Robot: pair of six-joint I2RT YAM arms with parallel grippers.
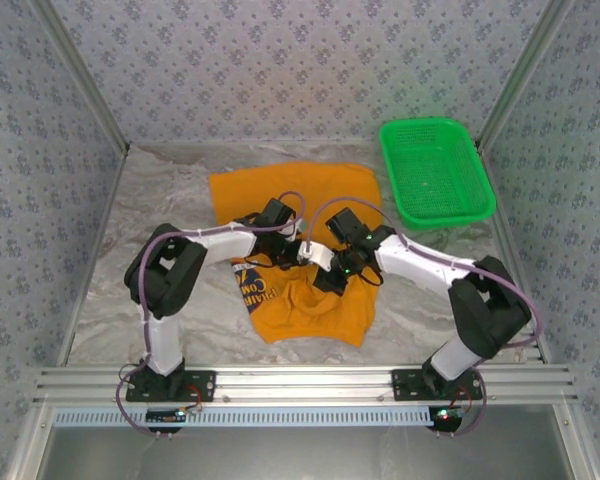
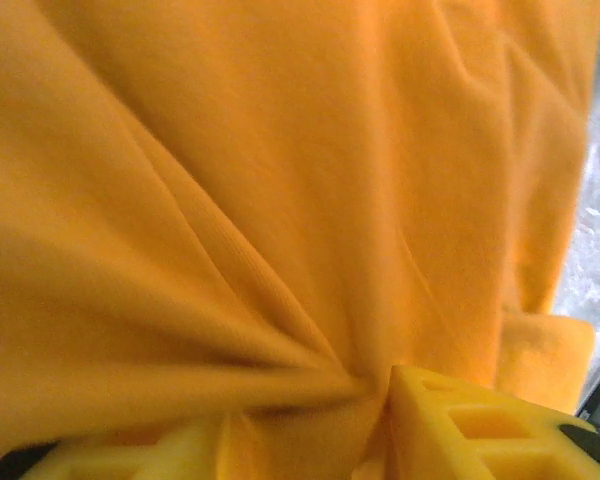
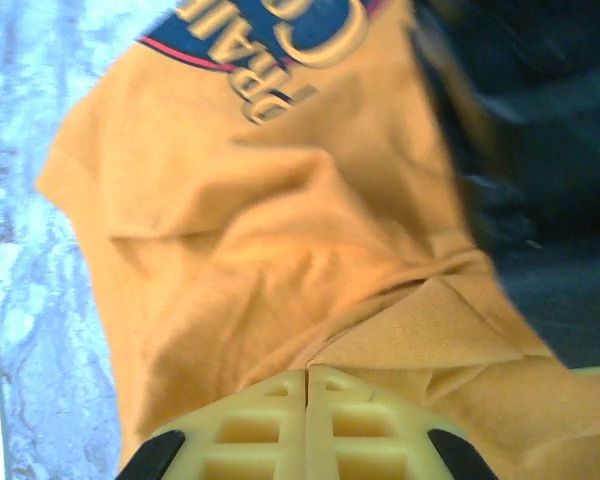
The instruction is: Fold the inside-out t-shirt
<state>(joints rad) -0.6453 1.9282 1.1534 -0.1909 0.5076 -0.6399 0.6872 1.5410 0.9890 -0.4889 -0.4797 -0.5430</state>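
The orange t-shirt [image 1: 280,190] lies rumpled in the middle of the marble table, its dark blue and white print [image 1: 252,285] at the near left. Both grippers meet over its centre. My left gripper [image 1: 290,245] is closing on a bunch of cloth: in the left wrist view pleats of the t-shirt [image 2: 280,200] run together between its yellow fingers [image 2: 460,425], around the left gripper [image 2: 310,430]. My right gripper [image 1: 325,275] is shut, its fingers pressed together at the right gripper tips [image 3: 307,375], where a folded edge of the t-shirt [image 3: 230,230] runs in. The print [image 3: 270,40] shows beyond.
A green mesh basket [image 1: 435,175] stands at the back right, apart from the shirt. Bare marble table [image 1: 110,280] lies to the left and near side. Patterned walls close in three sides. A dark blurred arm part [image 3: 540,150] sits right of the right gripper.
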